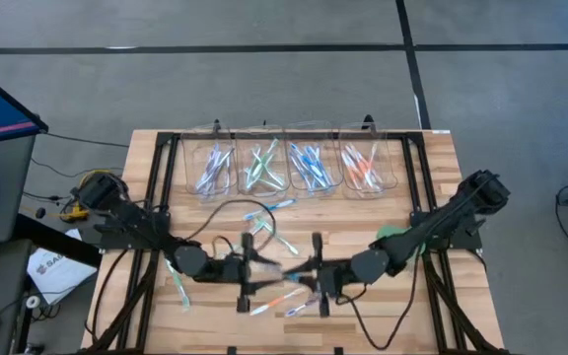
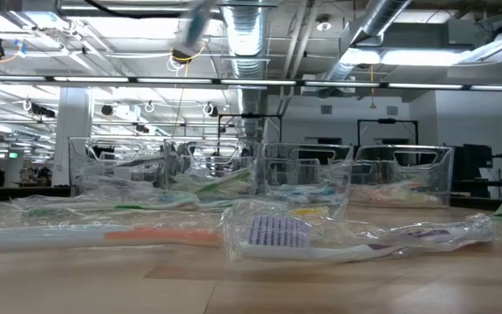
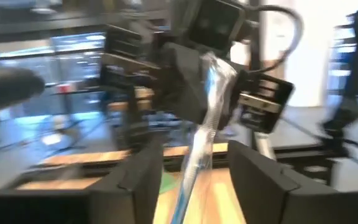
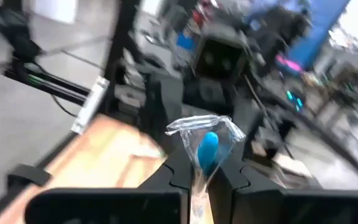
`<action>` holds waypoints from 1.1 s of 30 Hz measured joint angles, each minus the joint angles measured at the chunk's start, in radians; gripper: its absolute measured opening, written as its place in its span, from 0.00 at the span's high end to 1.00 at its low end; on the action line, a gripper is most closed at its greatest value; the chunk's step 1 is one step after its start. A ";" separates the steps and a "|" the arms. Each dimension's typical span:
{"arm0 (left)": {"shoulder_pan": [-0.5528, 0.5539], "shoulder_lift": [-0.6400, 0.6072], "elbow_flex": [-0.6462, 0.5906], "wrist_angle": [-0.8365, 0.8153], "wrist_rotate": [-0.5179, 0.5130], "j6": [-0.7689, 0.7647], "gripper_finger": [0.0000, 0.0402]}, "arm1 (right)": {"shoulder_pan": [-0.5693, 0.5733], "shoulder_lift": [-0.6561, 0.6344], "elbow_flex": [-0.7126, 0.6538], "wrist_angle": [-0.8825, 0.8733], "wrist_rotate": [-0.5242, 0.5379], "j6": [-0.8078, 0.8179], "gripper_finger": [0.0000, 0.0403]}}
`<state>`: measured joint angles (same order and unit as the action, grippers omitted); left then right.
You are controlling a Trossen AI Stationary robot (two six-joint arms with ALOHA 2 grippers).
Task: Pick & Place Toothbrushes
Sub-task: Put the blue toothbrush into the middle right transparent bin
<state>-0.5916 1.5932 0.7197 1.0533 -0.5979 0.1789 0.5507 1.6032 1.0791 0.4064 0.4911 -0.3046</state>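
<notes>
Both grippers meet over the near middle of the table, facing each other. The right gripper (image 4: 199, 177) is clamped on a wrapped toothbrush with a blue head (image 4: 207, 149), whose clear wrapper stands up between the two dark fingers in the right wrist view. The left gripper (image 3: 194, 168) has its fingers spread apart, and the same wrapped brush runs up through the gap between them toward the other arm's wrist; whether either finger touches it cannot be told.

From above, the two grippers sit close together, left (image 1: 248, 268) and right (image 1: 318, 276), with loose toothbrushes (image 1: 269, 305) scattered on the wood just beside and below them, and a few more (image 1: 267, 209) lying nearer the bins. One green-accented brush (image 1: 178, 280) lies beside the left arm.

Along the far side, four clear bins (image 1: 293, 158) stand in a row, holding purple, green, blue and orange brushes in turn. A green disc (image 1: 392, 237) shows partly under the right arm.

At table height, a wrapped purple-bristled brush (image 2: 277, 234) lies nearest the camera, with an orange-handled one (image 2: 146, 234) beside it.
</notes>
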 joint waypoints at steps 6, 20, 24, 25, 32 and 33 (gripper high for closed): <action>0.023 -0.231 -0.152 -0.070 -0.080 0.007 0.47 | -0.033 -0.094 0.015 -0.223 0.038 0.132 0.96; 0.138 -0.489 -0.440 -0.075 -0.084 -0.186 0.47 | -0.454 -0.401 0.016 -0.529 0.128 0.369 0.96; 0.172 -0.489 -0.441 -0.070 -0.083 -0.195 0.46 | -0.695 -0.401 0.016 -0.646 -0.091 0.550 0.96; 0.175 -0.488 -0.441 -0.070 -0.083 -0.195 0.46 | -0.751 -0.389 0.016 -0.662 -0.124 0.580 0.96; 0.172 -0.488 -0.441 -0.137 -0.075 -0.191 0.47 | -1.042 -0.237 0.077 -0.715 -0.446 0.639 0.96; 0.172 -0.488 -0.441 -0.155 -0.075 -0.191 0.47 | -1.070 -0.201 0.102 -0.761 -0.475 0.639 0.96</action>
<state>-0.4198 1.1053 0.2787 0.8979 -0.6731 -0.0124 -0.5191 1.4022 1.1808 -0.3545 0.0164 0.3344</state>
